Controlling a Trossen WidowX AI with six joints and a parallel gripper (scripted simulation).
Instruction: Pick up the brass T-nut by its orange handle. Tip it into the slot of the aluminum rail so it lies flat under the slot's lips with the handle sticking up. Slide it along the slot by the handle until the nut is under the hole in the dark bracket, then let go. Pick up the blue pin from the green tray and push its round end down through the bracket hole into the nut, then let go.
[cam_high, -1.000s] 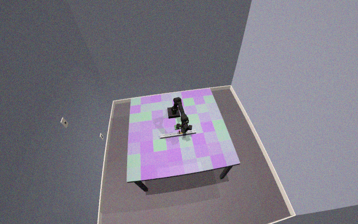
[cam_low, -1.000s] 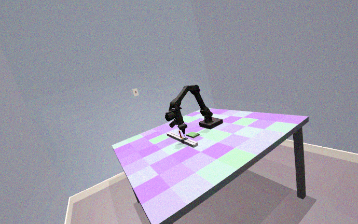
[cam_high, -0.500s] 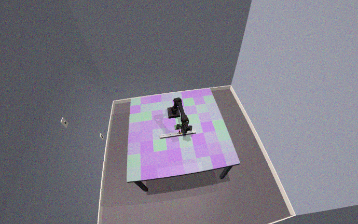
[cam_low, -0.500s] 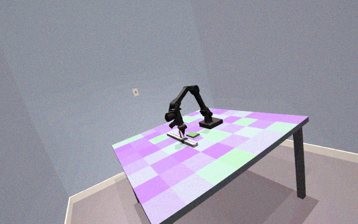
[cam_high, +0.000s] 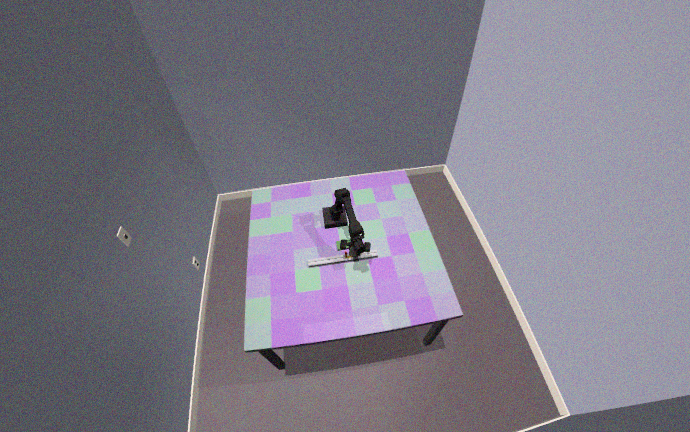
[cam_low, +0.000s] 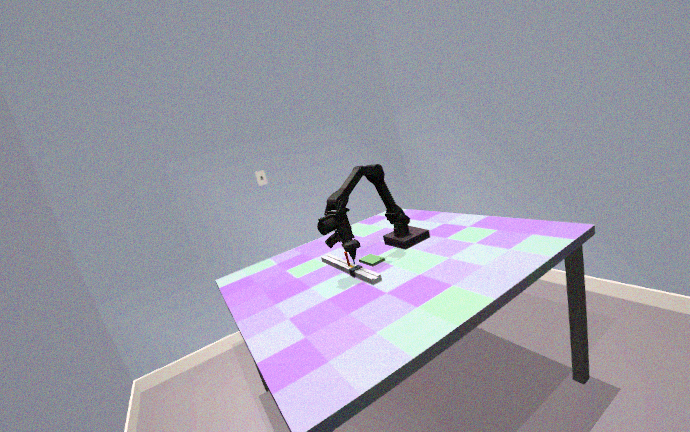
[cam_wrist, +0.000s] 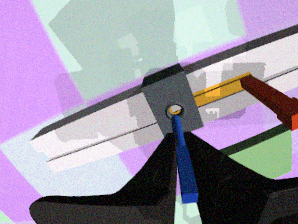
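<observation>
Pale outlet plates sit on plain walls.

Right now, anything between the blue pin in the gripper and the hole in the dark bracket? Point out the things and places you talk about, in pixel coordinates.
Nothing visible: the slim blue pin (cam_wrist: 185, 162)'s lower end appears right at the round hole in the dark grey bracket (cam_wrist: 189, 96).
</observation>
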